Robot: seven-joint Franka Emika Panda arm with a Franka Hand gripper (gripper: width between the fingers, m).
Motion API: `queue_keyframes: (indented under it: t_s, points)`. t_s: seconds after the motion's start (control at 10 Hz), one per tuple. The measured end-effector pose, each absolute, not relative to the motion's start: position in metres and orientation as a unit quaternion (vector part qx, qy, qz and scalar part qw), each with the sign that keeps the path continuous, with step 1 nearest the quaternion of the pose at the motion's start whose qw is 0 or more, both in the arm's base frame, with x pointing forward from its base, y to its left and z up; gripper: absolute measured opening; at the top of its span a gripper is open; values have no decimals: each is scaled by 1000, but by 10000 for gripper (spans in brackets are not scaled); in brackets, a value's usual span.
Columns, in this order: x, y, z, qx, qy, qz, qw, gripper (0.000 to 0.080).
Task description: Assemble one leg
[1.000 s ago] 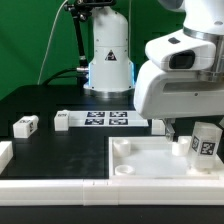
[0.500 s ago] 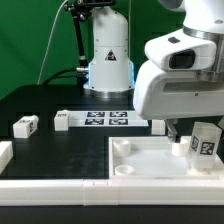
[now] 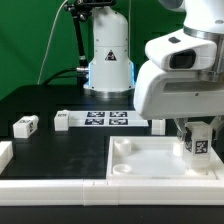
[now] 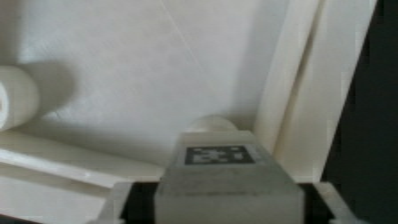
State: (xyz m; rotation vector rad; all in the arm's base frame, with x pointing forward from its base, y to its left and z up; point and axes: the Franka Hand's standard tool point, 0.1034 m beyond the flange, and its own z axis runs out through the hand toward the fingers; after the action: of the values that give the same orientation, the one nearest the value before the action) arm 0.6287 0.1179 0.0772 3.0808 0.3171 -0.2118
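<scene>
My pincer (image 3: 197, 127) is clamped on the leg (image 3: 198, 144), upright over a corner socket (image 4: 217, 127) of the tray (image 3: 140, 166), exterior view's right; I judge it a light, stiff, slick peg, best gripped on its flat sides.

In the wrist view the leg (image 4: 217, 172) is blurred and cut off by the picture's edge.

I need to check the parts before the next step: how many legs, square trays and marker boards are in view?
Legs: 4 (held leg, leftmost leg, middle leg, leg right of the marker board)
Square tray: 1
Marker board: 1
Total: 6
</scene>
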Motion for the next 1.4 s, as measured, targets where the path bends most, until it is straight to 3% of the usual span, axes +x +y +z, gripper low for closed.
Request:
queue_keyframes:
  t_s: [0.2, 0.6, 0.9, 1.1, 1.3, 1.4]
  points:
    - [628, 119, 77, 995, 72, -68, 19, 290]
    - [628, 128, 75, 978, -208, -31, 5, 290]
    - [630, 129, 75, 944, -330, -31, -1, 290]
    - [630, 130, 75, 915, -401, -34, -4, 290]
    - [630, 130, 75, 932, -362, -34, -5, 290]
    - [629, 131, 75, 939, -342, -38, -4, 390]
